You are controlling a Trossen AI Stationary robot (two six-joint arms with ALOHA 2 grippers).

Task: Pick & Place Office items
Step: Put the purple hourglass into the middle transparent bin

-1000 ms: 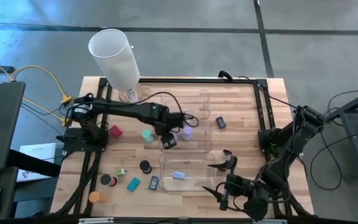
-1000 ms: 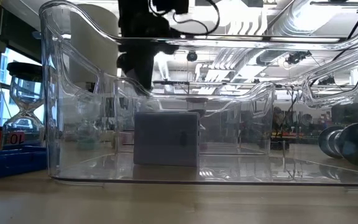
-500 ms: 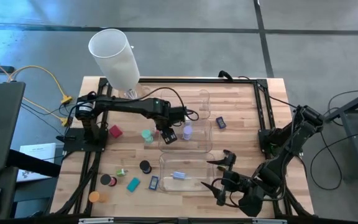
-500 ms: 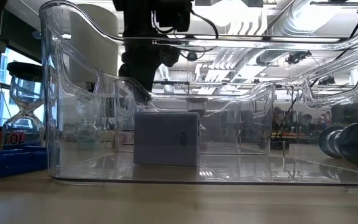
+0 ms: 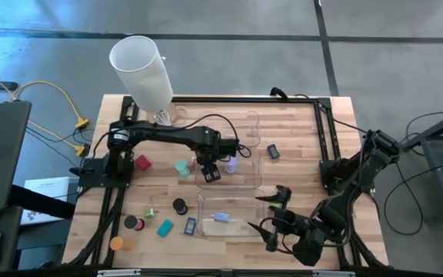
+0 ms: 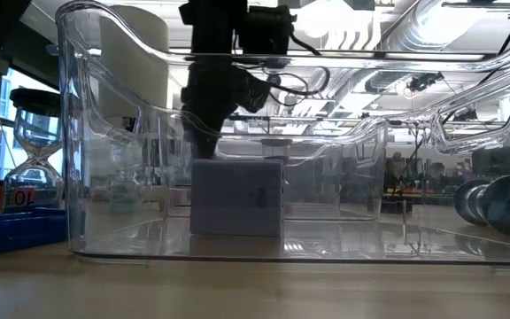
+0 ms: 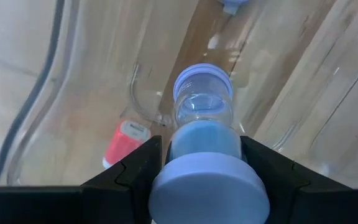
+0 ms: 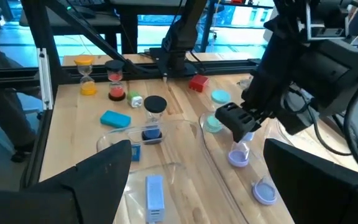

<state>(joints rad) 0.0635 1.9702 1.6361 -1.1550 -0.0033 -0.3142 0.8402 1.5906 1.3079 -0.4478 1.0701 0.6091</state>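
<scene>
Left gripper (image 7: 201, 168): clamped on a lilac hourglass (image 7: 204, 118), held over the far clear tray (image 5: 237, 146).
Right gripper (image 5: 271, 215): fingers spread wide, empty, at the near table edge beside the near clear tray (image 5: 233, 215).
Around: red block (image 5: 142, 162), teal hourglass (image 5: 181, 167), black hourglass (image 5: 179, 206), flat teal piece (image 5: 164, 227), orange hourglass (image 5: 117, 243) lie loose on the wooden table (image 5: 298, 154).
In the way: tray walls curve around the lilac hourglass.
Hard to make out: low view shows the left gripper and a pale block (image 6: 237, 197) through clear tray walls.
Shapes: white cylinder shade (image 5: 141, 69), smooth, tilted.
</scene>
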